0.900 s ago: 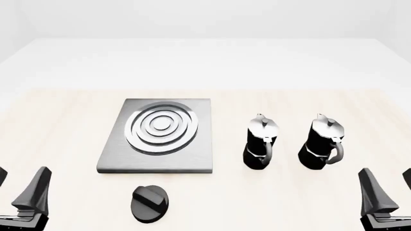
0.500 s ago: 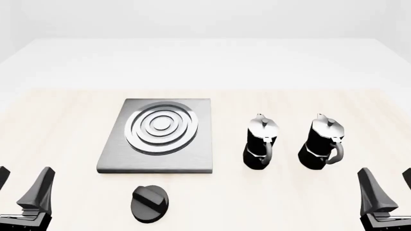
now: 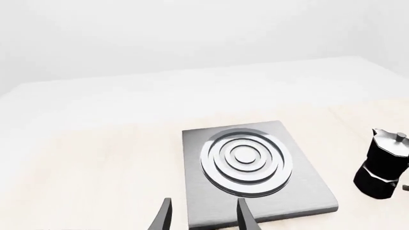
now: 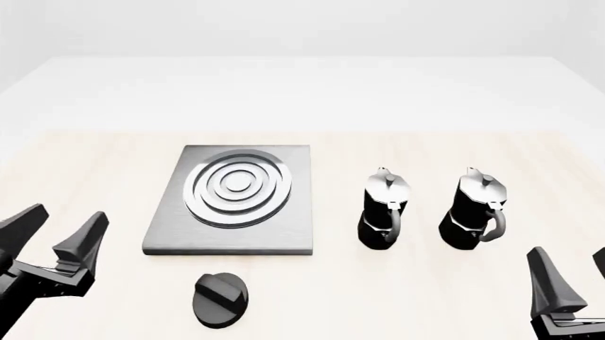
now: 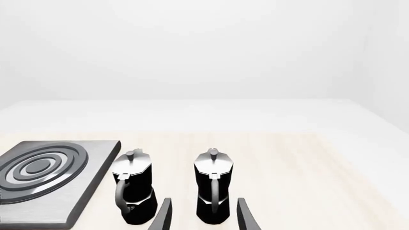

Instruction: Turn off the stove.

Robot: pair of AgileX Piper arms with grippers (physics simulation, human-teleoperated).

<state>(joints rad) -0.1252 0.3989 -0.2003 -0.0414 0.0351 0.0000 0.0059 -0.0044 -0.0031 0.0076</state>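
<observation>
The stove (image 4: 232,200) is a flat grey metal slab with silver concentric rings, left of the table's centre; it also shows in the left wrist view (image 3: 252,170) and the right wrist view (image 5: 51,179). Its round black knob (image 4: 220,299) with a raised bar lies on the table just in front of the slab. My left gripper (image 4: 59,228) is open and empty, raised at the front left, left of the knob. My right gripper (image 4: 574,273) is open and empty at the front right edge.
Two black-and-silver moka pots stand right of the stove, one (image 4: 384,209) nearer it and one (image 4: 475,209) further right. Both show in the right wrist view (image 5: 134,187) (image 5: 213,187), just beyond my right fingers. The light wooden table (image 4: 397,297) ends at a white backdrop.
</observation>
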